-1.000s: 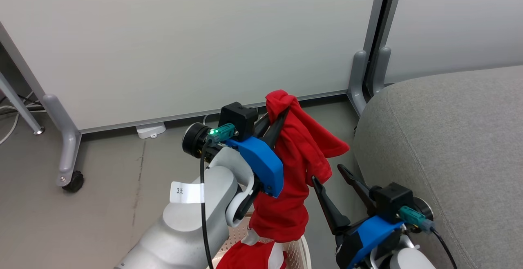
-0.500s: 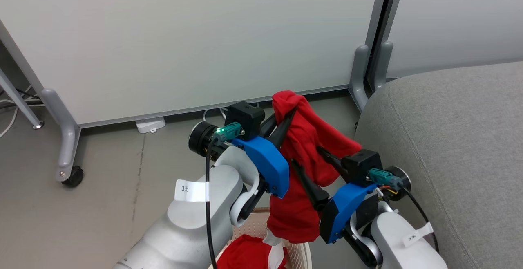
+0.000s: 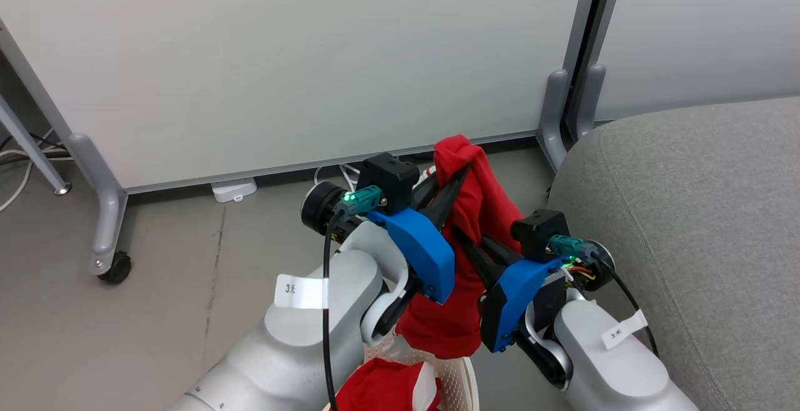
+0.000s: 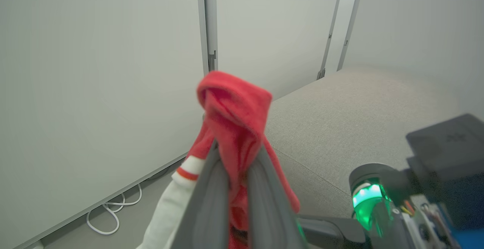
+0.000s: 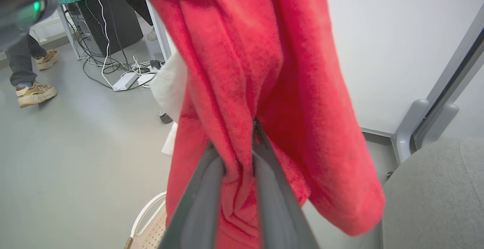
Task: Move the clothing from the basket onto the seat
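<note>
Pale partition panels (image 3: 312, 55) stand behind; beside the light grey fabric sofa seat (image 3: 687, 211), my left claw (image 3: 455, 180) and right claw (image 3: 465, 236) both pinch the soft bright red garment (image 3: 484, 195), hanging above the cream perforated plastic basket (image 3: 465, 381).

The left arm's pale forearm (image 3: 294, 342) rises from the lower left of the head view, its blue wrist bracket (image 3: 415, 248) tilted up and to the right. The left gripper (image 3: 461, 172) points forward, about level, its two dark fingers (image 4: 211, 188) pressed together on a fold of the red garment (image 3: 484, 202), which is bunched above the tips. The right forearm (image 3: 612, 367) comes in from the lower right, its wrist bent so that the right gripper (image 3: 461, 234) reaches forward and leftward, just beside the left gripper's fingers. In the right wrist view its fingers (image 5: 200, 203) converge at the tips, pinching red cloth between them.
</note>
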